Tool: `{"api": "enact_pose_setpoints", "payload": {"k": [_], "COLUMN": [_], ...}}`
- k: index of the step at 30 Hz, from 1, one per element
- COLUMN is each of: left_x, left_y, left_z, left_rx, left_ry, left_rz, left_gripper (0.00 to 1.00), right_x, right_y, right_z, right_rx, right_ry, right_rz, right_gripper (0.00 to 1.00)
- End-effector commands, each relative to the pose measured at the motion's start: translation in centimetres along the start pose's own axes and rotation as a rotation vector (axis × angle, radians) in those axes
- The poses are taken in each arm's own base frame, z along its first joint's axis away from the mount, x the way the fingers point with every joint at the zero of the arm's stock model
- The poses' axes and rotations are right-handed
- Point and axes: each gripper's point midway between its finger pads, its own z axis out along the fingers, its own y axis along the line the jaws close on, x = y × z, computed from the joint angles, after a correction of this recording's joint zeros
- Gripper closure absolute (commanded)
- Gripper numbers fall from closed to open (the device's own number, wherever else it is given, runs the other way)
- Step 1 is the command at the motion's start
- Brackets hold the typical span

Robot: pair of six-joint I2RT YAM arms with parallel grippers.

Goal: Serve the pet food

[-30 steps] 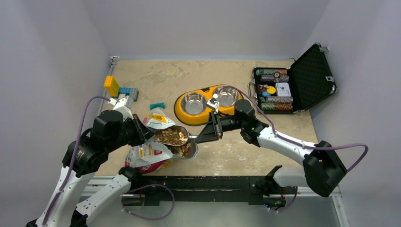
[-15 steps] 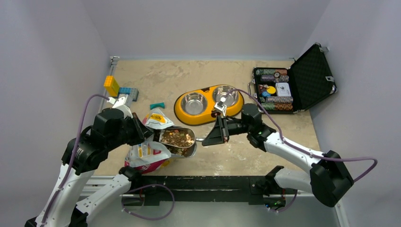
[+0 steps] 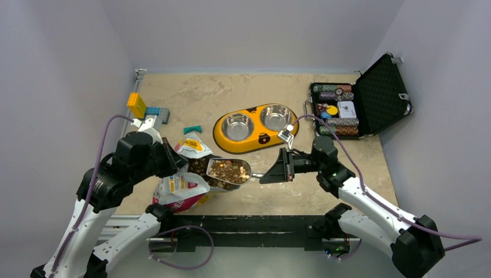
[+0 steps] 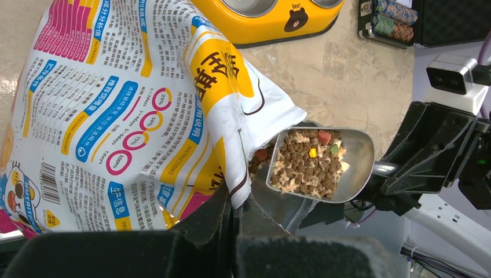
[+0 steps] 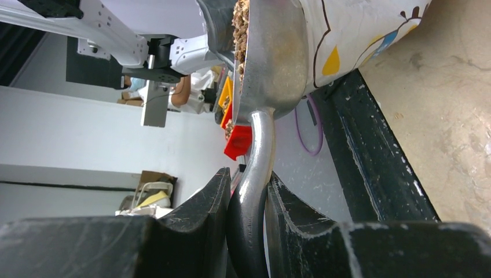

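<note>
The pet food bag, white with yellow and pink print, lies at the table's near left with its mouth facing right. My left gripper is shut on the mouth's edge of the bag. A metal scoop heaped with brown pet food hovers level, just outside the bag's mouth. My right gripper is shut on the scoop's handle, to the right of the scoop's bowl. The yellow double bowl with two steel dishes stands behind the scoop.
An open black case of poker chips sits at the back right. Yellow and blue blocks and a teal piece lie at the back left. A black rail runs along the near edge.
My right arm has drawn the filled scoop to the right, out of the bag's mouth. The left gripper has kept its hold on the bag.
</note>
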Motion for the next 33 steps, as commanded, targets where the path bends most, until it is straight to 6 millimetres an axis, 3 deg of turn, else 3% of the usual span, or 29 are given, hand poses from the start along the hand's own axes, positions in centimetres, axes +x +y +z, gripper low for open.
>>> {"api": "enact_pose_setpoints", "payload": {"k": [1,10,19,25,33], "left_x": [-2.5,-1.8,-1.2,-1.2,0.1], "left_y": [-1.0,0.3,1.3,1.0,0.4], "left_z": [-0.6,-0.5,0.0,-0.1,-0.3], "left_rx": [0.015,-0.041,-0.097,-0.082,-0.026], "left_ry": [-0.095,-0.079,-0.044,-0.036,0.005], "left_rz": [-0.012,-0.01,-0.007,0.019,-0.005], "left_gripper": [1.0,1.0,1.0,1.0,1.0], "right_x": [0.4,0.2,-1.9,-5.0,-11.5], "right_y": [0.7,2.7,7.3,9.7,7.7], "right_z": [-0.8,-2.2,-3.5,-4.2,-5.2], "right_rx": [-0.006,0.003,-0.007,0.009,0.093], "right_ry": [-0.013,-0.072,-0.135,-0.208,-0.364], "right_rz": [-0.042,-0.053,-0.096,-0.122,-0.092], "right_gripper": [1.0,1.0,1.0,1.0,1.0]}}
